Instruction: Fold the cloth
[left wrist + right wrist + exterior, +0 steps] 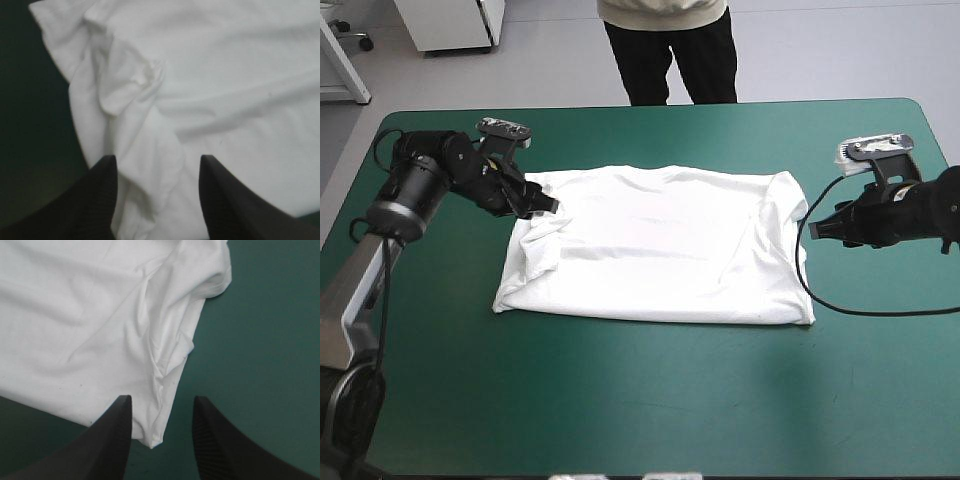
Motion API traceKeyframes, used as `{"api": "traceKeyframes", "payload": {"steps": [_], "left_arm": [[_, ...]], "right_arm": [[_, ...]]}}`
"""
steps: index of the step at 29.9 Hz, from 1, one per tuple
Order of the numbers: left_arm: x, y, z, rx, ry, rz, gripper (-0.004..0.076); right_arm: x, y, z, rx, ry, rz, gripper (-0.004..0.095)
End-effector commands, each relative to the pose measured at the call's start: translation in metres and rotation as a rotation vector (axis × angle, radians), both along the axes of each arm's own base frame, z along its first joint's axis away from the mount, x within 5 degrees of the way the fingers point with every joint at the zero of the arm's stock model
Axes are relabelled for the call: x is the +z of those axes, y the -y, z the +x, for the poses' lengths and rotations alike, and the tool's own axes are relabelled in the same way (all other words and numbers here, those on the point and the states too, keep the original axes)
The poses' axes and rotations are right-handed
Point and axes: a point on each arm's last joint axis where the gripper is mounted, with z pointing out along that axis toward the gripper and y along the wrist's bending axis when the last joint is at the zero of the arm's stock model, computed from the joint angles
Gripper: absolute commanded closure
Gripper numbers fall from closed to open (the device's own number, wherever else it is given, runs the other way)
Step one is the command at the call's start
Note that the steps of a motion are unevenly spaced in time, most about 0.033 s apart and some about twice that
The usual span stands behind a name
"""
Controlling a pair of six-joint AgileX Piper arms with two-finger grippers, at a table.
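Fingers on L arm apart over T-shirt crumpled side; R fingers apart too, nothing between them.

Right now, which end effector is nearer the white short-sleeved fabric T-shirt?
Left. The left end effector is over the T-shirt's edge; the right end effector is beside it, over bare teal-green cover.

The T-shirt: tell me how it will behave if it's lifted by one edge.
Likely floppy: the T-shirt lies flat with soft wrinkles and a bunched fold ahead of the left gripper, so a lifted edge would probably drape and sag. Pushed, it would likely rumple rather than slide whole across the teal-green cover.
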Motion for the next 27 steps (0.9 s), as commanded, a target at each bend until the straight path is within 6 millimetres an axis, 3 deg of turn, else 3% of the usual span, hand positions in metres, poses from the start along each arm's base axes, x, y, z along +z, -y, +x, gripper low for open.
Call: {"api": "traceKeyframes", "payload": {"steps": [1, 6, 11, 18, 23, 27], "left_arm": [[0.022, -0.014, -0.04, 0.069, 0.088, 0.024, 0.0353], [-0.005, -0.03, -0.074, 0.152, 0.021, 0.105, 0.0353], [-0.042, -0.029, -0.089, 0.164, -0.058, 0.066, 0.0353], [-0.077, -0.041, -0.085, 0.25, -0.072, 0.037, 0.0354], [-0.087, -0.062, -0.076, 0.327, -0.073, 0.036, 0.0353], [-0.098, -0.06, -0.068, 0.312, -0.106, 0.002, 0.0353]], "right_arm": [[0.017, 0.003, -0.02, -0.029, 0.09, -0.004, 0.0538], [-0.001, 0.002, -0.025, -0.031, 0.046, 0.005, 0.054], [-0.013, 0.0, -0.021, -0.036, 0.052, 0.039, 0.054], [-0.013, -0.001, -0.021, -0.026, 0.063, 0.046, 0.054], [-0.012, -0.002, -0.02, -0.022, 0.073, 0.057, 0.054], [-0.011, -0.003, -0.019, -0.015, 0.084, 0.075, 0.054]]}}
